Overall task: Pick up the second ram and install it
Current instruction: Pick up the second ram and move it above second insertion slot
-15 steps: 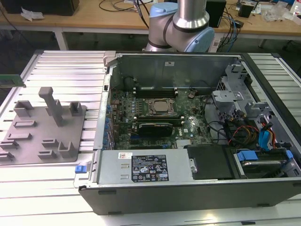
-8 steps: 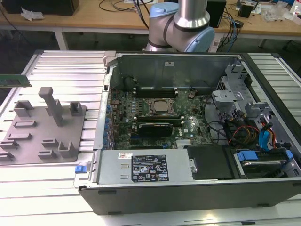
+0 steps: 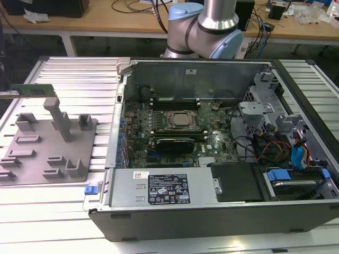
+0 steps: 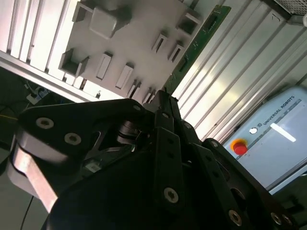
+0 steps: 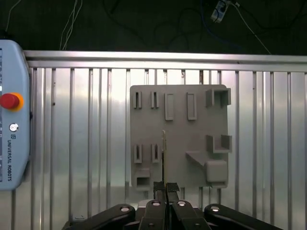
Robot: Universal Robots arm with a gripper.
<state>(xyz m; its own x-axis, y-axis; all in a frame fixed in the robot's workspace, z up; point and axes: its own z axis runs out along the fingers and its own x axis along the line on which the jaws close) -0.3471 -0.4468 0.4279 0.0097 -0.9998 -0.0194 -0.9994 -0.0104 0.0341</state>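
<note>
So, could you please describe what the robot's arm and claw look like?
The arm has a silver metal tube and rounded grey joints with light-blue caps. The claw, seen in both wrist views, is black: flat linkage bars joined by round silver bolts, narrowing to two slim fingers.

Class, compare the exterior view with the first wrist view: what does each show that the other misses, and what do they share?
Exterior view: the open computer case with its motherboard and part of the arm. First wrist view: the gripper shut on the ram stick, and a control pendant with a red button. Both: the ram stick, the grey holder plate and the ribbed metal table.
</note>
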